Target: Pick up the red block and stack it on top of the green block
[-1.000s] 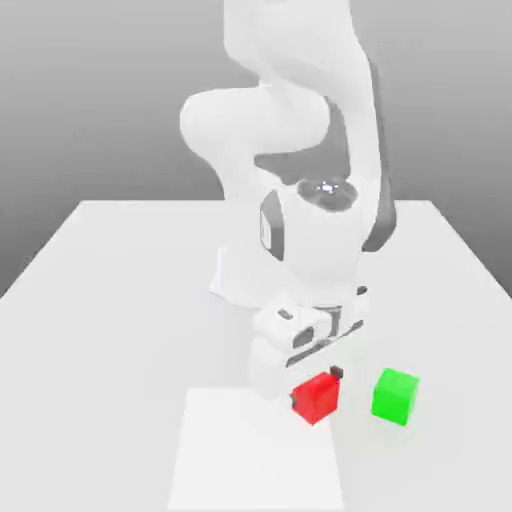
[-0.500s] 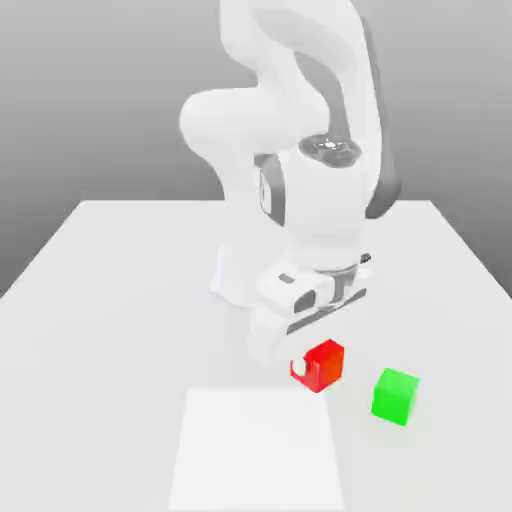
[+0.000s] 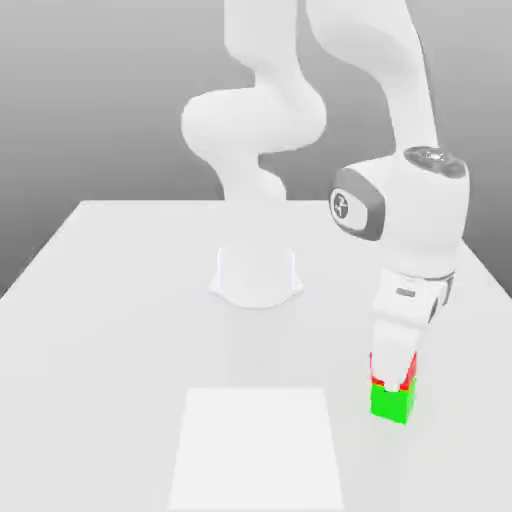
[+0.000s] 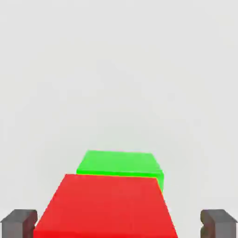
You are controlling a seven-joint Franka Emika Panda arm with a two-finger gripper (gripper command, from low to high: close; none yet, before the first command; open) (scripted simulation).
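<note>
Exterior view: the gripper points straight down over the table's near corner on the exterior view's right. Its white hand covers most of the red block, of which narrow strips of red show at either side of the hand's lower end. The red block sits on top of the green block, which rests on the table. Whether the fingers touch the red block from this angle is hard to judge, since the hand hides them. The arm rises from its round base at the table's middle and bends over toward the stack. A paler square patch lies on the table surface, to the exterior view's left of the stack and apart from it.

Hand view: the red block lies between the two dark fingertips, one at each side of it. A clear gap of table shows between the right fingertip and the block's side, so the jaws stand released and nothing is grasped. The green block shows beneath and beyond the red one, its far edge protruding, so the two are slightly offset rather than flush.
</note>
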